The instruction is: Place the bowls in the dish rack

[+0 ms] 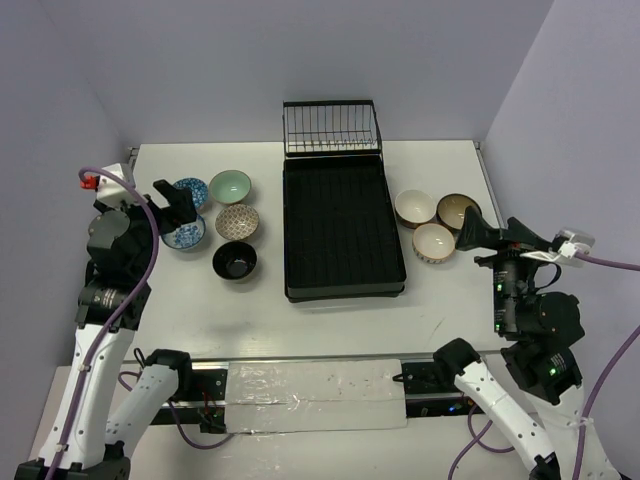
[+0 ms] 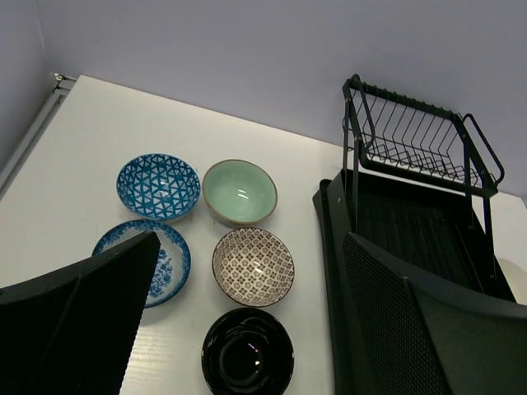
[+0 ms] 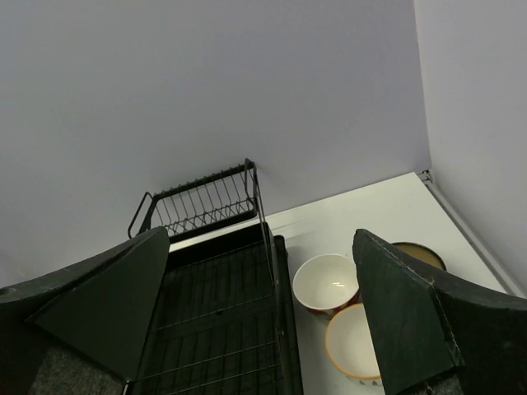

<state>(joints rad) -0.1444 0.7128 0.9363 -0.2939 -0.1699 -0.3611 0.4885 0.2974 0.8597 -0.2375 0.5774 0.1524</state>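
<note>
**Eight bowls (image 1: 237, 221) flank the dish rack (image 1: 343, 292), both grippers spread wide**

Eight bowls sit upright on the white table (image 1: 200, 310), split into two groups on either side of the dish rack. The rack's black ribbed tray lies in the middle of the table, with its wire basket (image 1: 332, 128) standing upright at the far end.

Five bowls cluster left of the rack. The pale green bowl (image 1: 230, 187) and the brown-patterned bowl (image 1: 237, 221) are nearest the tray's left edge, the green one farther back. The black bowl (image 1: 235, 261) lies closest to the arms. Farther left of the rack are the blue triangle-patterned bowl (image 2: 158, 186) and the blue floral bowl (image 1: 185, 234).

Three bowls lie right of the rack: a cream bowl (image 1: 415, 208) just beside the tray, a tan bowl (image 1: 458, 211) beyond it, and an orange-rimmed bowl (image 1: 434, 242) in front of the two, touching or nearly touching them.

The left gripper (image 1: 174, 203) hangs above the two blue bowls, its jaws wide apart and holding nothing. The right gripper (image 1: 472, 232) hovers right of the rack, by the tan and orange-rimmed bowls, its jaws likewise spread wide and empty.
</note>
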